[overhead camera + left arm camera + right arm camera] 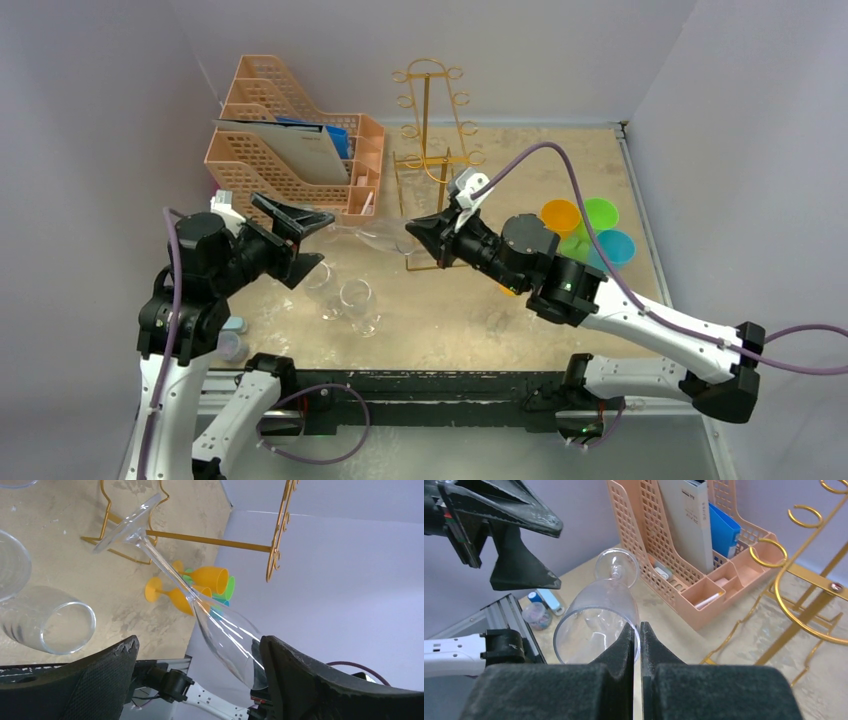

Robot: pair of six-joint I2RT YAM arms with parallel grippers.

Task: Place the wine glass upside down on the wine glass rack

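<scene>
Tabletop (450, 325) holds one rack (430, 130); right hand (635, 635) pinches one wine glass (599, 605), left hand (320, 242) wide.

Robotics lab cell, plain grey walls (80, 100), mounting rail (450, 385) (black extrusion)

Table (460, 320) with rack (210, 540), organizer (290, 185), tumblers (357, 300), cups (560, 215)

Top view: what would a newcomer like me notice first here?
A clear, long-stemmed wine glass hangs sideways above the table's centre, its rim pinched in the right arm's shut jaws, while the left arm's jaws gape wide facing it. Behind it stands a tall gold wire rack, with bright plastic goblets toward the table's right edge.
</scene>
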